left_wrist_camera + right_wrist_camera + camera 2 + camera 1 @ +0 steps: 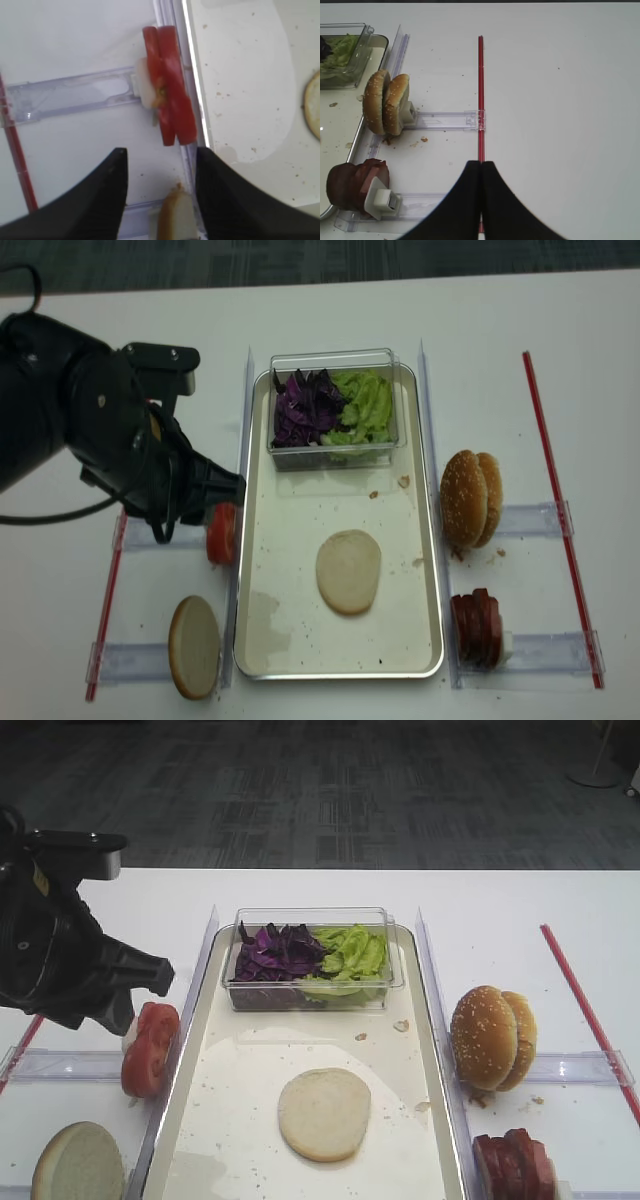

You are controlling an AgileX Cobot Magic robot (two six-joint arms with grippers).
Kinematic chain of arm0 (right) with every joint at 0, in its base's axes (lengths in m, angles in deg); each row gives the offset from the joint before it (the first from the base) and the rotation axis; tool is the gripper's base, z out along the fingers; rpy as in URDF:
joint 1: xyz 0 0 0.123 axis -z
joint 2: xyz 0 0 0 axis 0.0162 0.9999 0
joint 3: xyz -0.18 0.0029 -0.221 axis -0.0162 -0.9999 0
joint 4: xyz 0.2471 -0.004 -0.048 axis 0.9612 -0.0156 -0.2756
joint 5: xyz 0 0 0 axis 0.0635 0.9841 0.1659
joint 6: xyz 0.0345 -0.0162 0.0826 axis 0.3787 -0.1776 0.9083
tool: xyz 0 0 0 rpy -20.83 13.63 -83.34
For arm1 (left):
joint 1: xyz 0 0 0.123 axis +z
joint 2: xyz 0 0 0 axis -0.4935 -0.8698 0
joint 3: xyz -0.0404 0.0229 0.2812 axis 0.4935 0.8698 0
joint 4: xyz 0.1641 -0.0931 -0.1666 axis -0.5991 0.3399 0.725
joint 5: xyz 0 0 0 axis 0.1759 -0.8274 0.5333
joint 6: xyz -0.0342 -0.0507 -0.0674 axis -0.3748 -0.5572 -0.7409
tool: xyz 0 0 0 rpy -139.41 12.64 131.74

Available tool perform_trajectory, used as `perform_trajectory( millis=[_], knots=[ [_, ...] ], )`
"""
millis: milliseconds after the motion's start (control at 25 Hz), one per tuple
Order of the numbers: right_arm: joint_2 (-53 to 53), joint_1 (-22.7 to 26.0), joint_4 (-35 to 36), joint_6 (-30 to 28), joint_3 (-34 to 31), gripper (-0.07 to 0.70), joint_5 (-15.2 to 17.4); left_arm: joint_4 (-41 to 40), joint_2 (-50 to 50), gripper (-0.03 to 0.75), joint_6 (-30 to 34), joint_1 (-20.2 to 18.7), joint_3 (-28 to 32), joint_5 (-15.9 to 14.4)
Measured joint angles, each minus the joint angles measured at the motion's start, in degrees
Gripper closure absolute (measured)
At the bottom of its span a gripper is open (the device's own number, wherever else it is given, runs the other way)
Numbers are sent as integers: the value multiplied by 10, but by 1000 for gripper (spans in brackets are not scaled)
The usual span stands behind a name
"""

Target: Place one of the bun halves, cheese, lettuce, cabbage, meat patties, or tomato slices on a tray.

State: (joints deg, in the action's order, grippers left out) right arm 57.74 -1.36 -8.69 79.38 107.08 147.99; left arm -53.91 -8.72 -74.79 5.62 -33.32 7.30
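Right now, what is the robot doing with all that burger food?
The robot is building a burger on the tray. One pale bun half already lies flat on it. The left gripper hangs open just over the tomato slices beside the tray, holding nothing; it looks set to pick one up. The right gripper is partly open and empty, waiting over the bare table. The cabbage, lettuce and meat patties sit untouched.

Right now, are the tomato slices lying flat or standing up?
Standing up. The tomato slices stand on edge in a row, outside the tray, by its left rim.
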Motion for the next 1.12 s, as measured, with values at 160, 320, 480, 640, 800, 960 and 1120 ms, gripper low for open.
perform_trajectory(
  millis=[160, 320, 480, 640, 800, 960, 1120],
  knots=[
    [0, 0, 0, -3, 0, 267, 0, -33, 0, 421, -22, 10, -4, -15],
    [0, 0, 0, -3, 0, 267, 0, -40, 0, 421, -18, 53, -4, -27],
    [0, 0, 0, -3, 0, 267, 0, -40, 0, 421, 17, 108, -5, -41],
    [0, 0, 0, -3, 0, 267, 0, -37, 0, 421, 59, 159, -8, -47],
    [0, 0, 0, -3, 0, 267, 0, -36, 0, 421, 93, 205, -8, -48],
    [0, 0, 0, -3, 0, 267, 0, -7, 0, 374, 137, 236, -8, -48],
    [0, 0, 0, -3, 0, 267, 0, 6, 0, 234, 160, 241, -8, -53]
  ],
)
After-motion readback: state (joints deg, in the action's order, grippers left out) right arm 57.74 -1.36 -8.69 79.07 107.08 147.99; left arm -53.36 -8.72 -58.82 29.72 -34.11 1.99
